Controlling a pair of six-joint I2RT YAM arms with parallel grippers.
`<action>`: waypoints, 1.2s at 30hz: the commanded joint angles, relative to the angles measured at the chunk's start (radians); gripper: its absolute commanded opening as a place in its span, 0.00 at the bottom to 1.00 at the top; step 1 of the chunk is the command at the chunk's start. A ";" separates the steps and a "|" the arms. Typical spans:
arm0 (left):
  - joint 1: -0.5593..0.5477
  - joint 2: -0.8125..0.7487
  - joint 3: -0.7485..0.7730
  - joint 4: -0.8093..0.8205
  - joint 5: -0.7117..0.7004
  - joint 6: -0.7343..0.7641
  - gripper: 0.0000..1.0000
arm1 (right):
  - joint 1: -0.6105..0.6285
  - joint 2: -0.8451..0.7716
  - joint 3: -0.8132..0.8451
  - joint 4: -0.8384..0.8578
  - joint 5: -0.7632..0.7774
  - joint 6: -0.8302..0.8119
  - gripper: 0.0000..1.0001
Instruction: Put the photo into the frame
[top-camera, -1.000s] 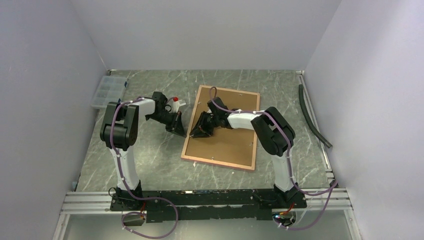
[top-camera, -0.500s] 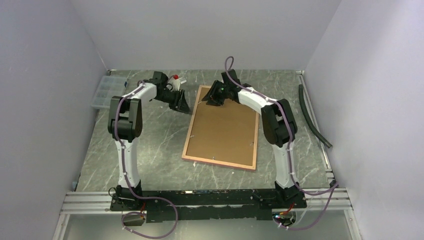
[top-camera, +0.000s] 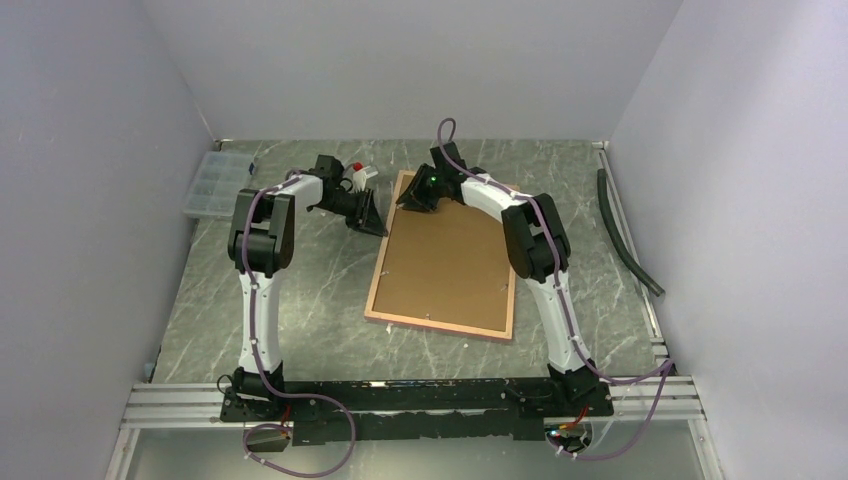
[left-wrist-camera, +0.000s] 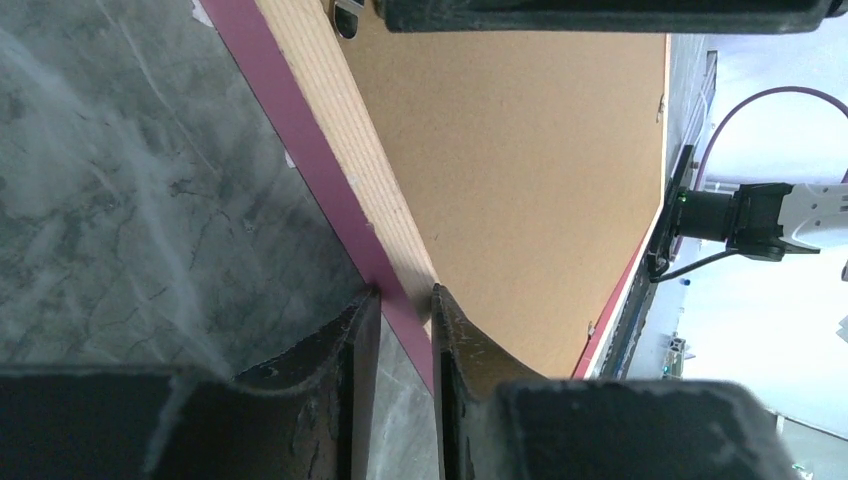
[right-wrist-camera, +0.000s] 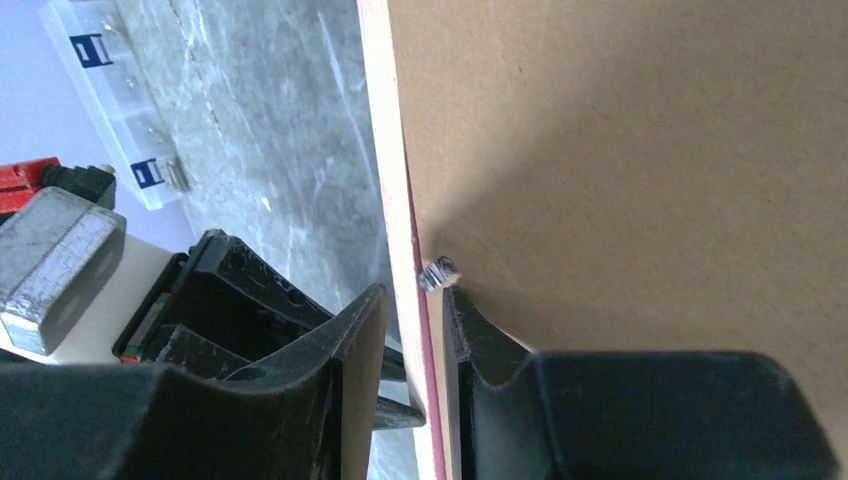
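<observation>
Overhead, the frame (top-camera: 441, 326) lies flat on the table (top-camera: 300, 290) with its back up. Its pink rail runs around a brown backing board (top-camera: 450, 260). Both arms reach to the frame's far left corner. The left gripper (top-camera: 375, 225) sits at the left rail just near of that corner, and the right gripper (top-camera: 405, 200) is at the corner itself, so the two are close together. A clear plastic box (top-camera: 213, 182) sits at the far left of the table, and a black hose (top-camera: 625, 225) lies along the right side.

From the left wrist, the left gripper (left-wrist-camera: 405, 295) has one finger on each side of the frame (left-wrist-camera: 315, 150) rail. One finger is on the table (left-wrist-camera: 120, 200) side and the other on the tan back beside the board (left-wrist-camera: 520, 180). The narrow gap between them is filled by the rail, so it is grasping the frame. The right arm (left-wrist-camera: 760, 215) shows at the frame's far side.

From the right wrist, the right gripper (right-wrist-camera: 415, 295) also straddles the frame (right-wrist-camera: 383, 100) edge, its fingers only slightly apart. One finger rests by a small metal tab (right-wrist-camera: 437, 271) at the edge of the board (right-wrist-camera: 620, 150). A sliver of space shows at the other finger, so I cannot tell whether it is truly clamped. The left gripper (right-wrist-camera: 240, 290) is just beyond it, with the box (right-wrist-camera: 110, 110) further off on the table (right-wrist-camera: 270, 120).
</observation>
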 joint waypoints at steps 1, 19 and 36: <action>-0.025 -0.022 -0.036 0.023 -0.017 -0.011 0.26 | 0.010 0.053 0.055 0.003 0.009 0.032 0.31; -0.040 -0.043 -0.070 0.043 -0.033 -0.011 0.19 | 0.036 0.022 -0.066 0.172 0.023 0.207 0.29; -0.008 -0.091 -0.111 0.021 -0.030 0.027 0.16 | 0.045 -0.092 -0.221 0.212 0.028 0.203 0.30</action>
